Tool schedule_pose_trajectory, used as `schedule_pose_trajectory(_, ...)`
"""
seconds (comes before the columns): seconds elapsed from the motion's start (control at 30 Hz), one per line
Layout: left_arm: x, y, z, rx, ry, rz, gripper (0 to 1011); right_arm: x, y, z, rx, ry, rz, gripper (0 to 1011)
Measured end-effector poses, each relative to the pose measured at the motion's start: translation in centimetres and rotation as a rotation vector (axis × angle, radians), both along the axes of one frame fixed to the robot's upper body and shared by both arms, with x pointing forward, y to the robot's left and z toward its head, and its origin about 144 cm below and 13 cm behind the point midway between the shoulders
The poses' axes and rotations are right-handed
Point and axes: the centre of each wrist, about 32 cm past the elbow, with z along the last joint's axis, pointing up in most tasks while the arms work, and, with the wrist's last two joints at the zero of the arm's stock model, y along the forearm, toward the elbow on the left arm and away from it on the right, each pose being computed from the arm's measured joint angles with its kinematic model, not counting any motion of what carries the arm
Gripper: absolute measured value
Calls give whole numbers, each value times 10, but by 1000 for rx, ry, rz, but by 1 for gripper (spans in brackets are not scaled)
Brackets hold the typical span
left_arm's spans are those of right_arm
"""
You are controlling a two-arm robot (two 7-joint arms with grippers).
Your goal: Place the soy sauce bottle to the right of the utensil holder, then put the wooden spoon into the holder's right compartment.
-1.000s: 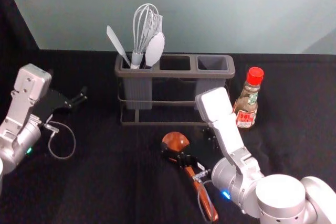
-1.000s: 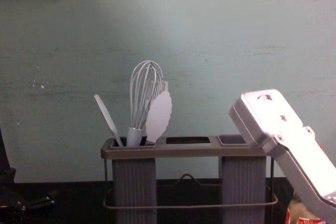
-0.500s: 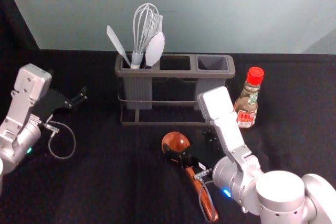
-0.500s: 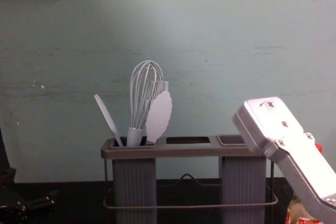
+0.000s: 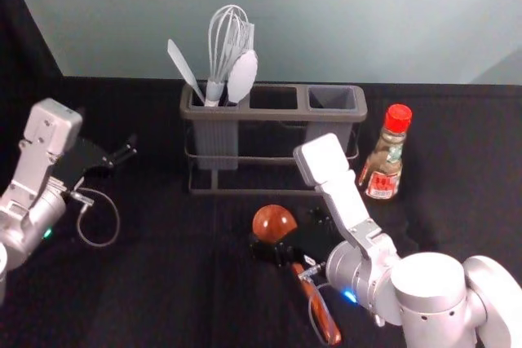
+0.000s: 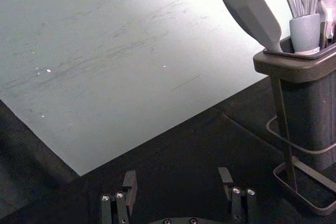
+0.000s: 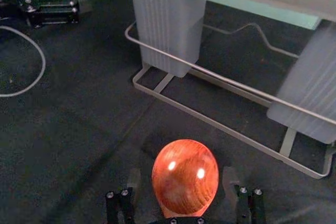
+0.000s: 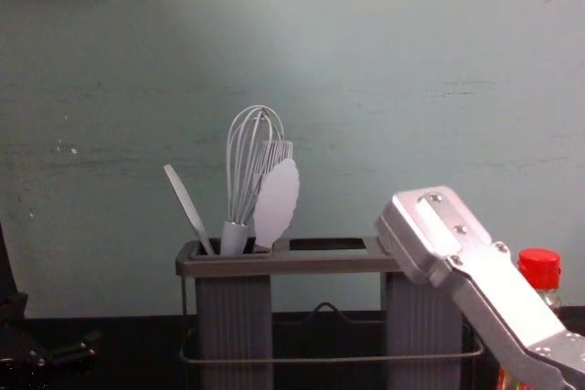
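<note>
In the head view my right gripper [image 5: 287, 235] is low over the wooden spoon [image 5: 272, 223], which lies on the table in front of the utensil holder [image 5: 269, 115], its handle toward me. The right wrist view shows my right gripper [image 7: 182, 178] open, fingers on either side of the spoon's round head [image 7: 185, 176]. The red-capped soy sauce bottle [image 5: 382, 170] stands right of the holder, partly behind my right arm in the chest view. The holder's right compartment [image 5: 330, 99] looks empty. Left of the holder, my left gripper [image 5: 104, 130] is parked; in its wrist view the gripper [image 6: 177, 176] is open.
A whisk [image 5: 222, 46], a white spatula [image 5: 183, 69] and other pale utensils stand in the holder's left compartment. A wall [image 5: 326, 22] rises behind the table. Dark cloth [image 5: 171, 283] covers the tabletop.
My right arm has shifted left and lower, uncovering the bottle's red cap in the chest view. The gripper's near finger has moved slightly down the spoon. The left arm has stayed put.
</note>
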Motion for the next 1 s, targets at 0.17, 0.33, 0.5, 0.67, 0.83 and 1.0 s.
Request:
schedule_pose_trajectory(0.17, 0, 0, 0, 0, 0, 0, 1011, 4, 0, -1, -11, 16, 19, 1002)
schedule_pose_trajectory(0.33, 0, 0, 0, 0, 0, 0, 1011, 6, 0, -2, -17, 23, 26, 1002)
schedule_pose_trajectory(0.5, 0, 0, 0, 0, 0, 0, 1011, 8, 0, -2, -21, 26, 28, 1002)
schedule_pose_trajectory(0.67, 0, 0, 0, 0, 0, 0, 1011, 10, 1, -4, -28, 28, 29, 1002)
schedule_pose_trajectory(0.83, 0, 0, 0, 0, 0, 0, 1011, 12, 1, -5, -29, 29, 28, 1002)
schedule_pose_trajectory(1.0, 0, 0, 0, 0, 0, 0, 1011, 12, 0, -5, -27, 26, 25, 1002)
